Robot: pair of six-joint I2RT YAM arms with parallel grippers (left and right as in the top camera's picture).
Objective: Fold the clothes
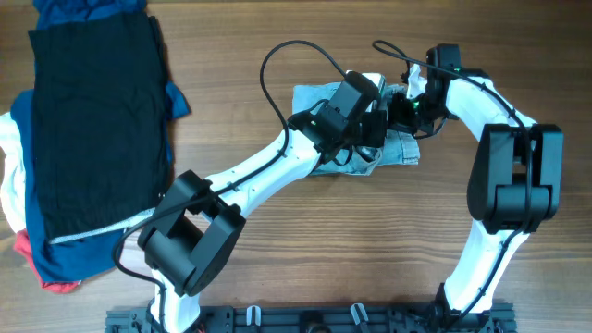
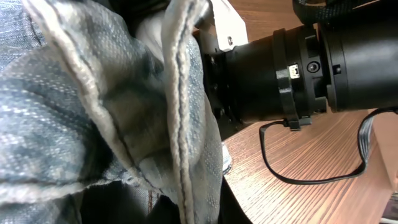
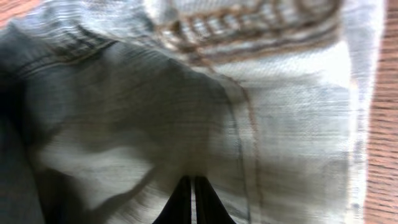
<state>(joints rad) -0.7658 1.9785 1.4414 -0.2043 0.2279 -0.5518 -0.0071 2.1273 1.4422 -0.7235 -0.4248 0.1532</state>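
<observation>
At twelve o'clock on the table (image 1: 305, 259), denim shorts (image 1: 403, 148) are being pinched by the closed left gripper (image 1: 373, 129), with the right gripper (image 3: 189, 198) shut just over the cloth; stitching (image 2: 180, 93) is being resolved only in wrist views.

Your count: shorts (image 1: 400, 148), one pair; black garment (image 1: 92, 120), one; clothes pile (image 1: 14, 185), one; arms, two: left arm (image 1: 268, 171), right arm (image 1: 504, 171); table (image 1: 351, 259), one.

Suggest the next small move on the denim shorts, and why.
Probably draw the left gripper, shut on the denim shorts, across a little to lay the bunched fold flat; the right gripper is shut just over the cloth.
</observation>
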